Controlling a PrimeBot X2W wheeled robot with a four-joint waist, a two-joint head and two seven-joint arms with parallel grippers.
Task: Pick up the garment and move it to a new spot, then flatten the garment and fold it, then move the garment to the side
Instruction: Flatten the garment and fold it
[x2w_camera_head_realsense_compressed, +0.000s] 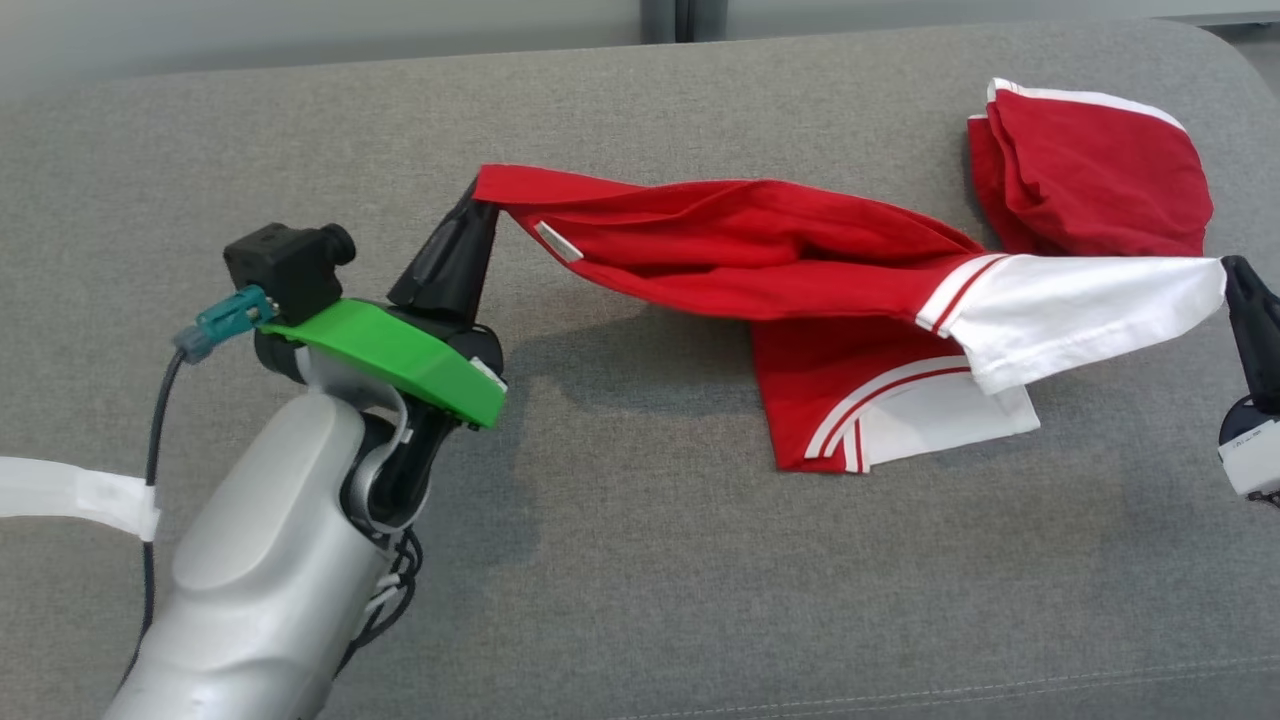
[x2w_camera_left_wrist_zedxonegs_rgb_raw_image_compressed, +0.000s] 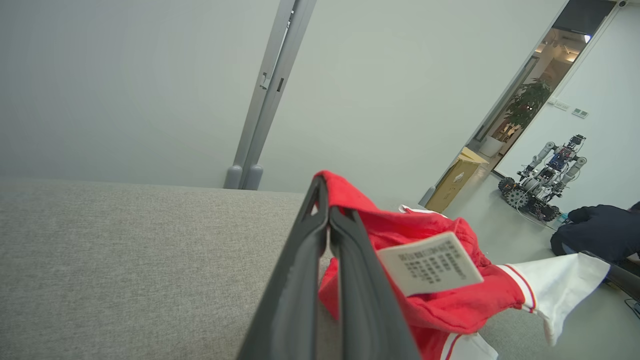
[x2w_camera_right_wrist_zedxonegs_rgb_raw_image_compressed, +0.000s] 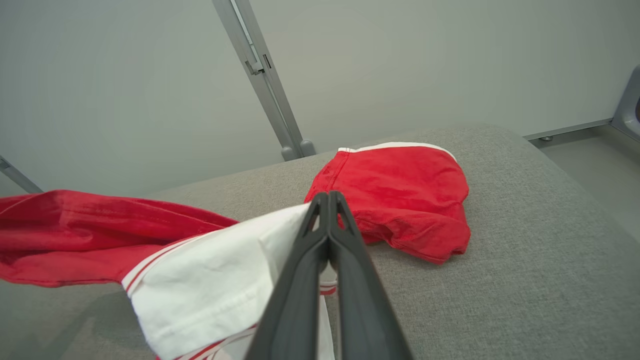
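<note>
The garment (x2w_camera_head_realsense_compressed: 800, 260) is red with white sleeves and thin red-and-white trim, and it hangs stretched between my two grippers above a grey cushion. My left gripper (x2w_camera_head_realsense_compressed: 478, 195) is shut on the garment's red hem corner at the left. The left wrist view has that same gripper (x2w_camera_left_wrist_zedxonegs_rgb_raw_image_compressed: 327, 200) pinching red cloth, with a white care label (x2w_camera_left_wrist_zedxonegs_rgb_raw_image_compressed: 430, 262) beside the fingers. My right gripper (x2w_camera_head_realsense_compressed: 1228, 268) is shut on the white sleeve edge at the far right. Seen from the right wrist, the right gripper (x2w_camera_right_wrist_zedxonegs_rgb_raw_image_compressed: 328, 197) clamps the white sleeve (x2w_camera_right_wrist_zedxonegs_rgb_raw_image_compressed: 215, 280). Another red garment (x2w_camera_head_realsense_compressed: 1095, 170) lies folded at the back right.
The grey upholstered cushion (x2w_camera_head_realsense_compressed: 640, 560) spans the whole work area, with its rounded edge at the right. A pale wall with a metal post (x2w_camera_left_wrist_zedxonegs_rgb_raw_image_compressed: 270, 90) stands behind. In the left wrist view, another wheeled robot (x2w_camera_left_wrist_zedxonegs_rgb_raw_image_compressed: 542, 175), a cardboard box (x2w_camera_left_wrist_zedxonegs_rgb_raw_image_compressed: 455, 182) and a person's dark sleeve (x2w_camera_left_wrist_zedxonegs_rgb_raw_image_compressed: 595, 232) sit beyond the cushion.
</note>
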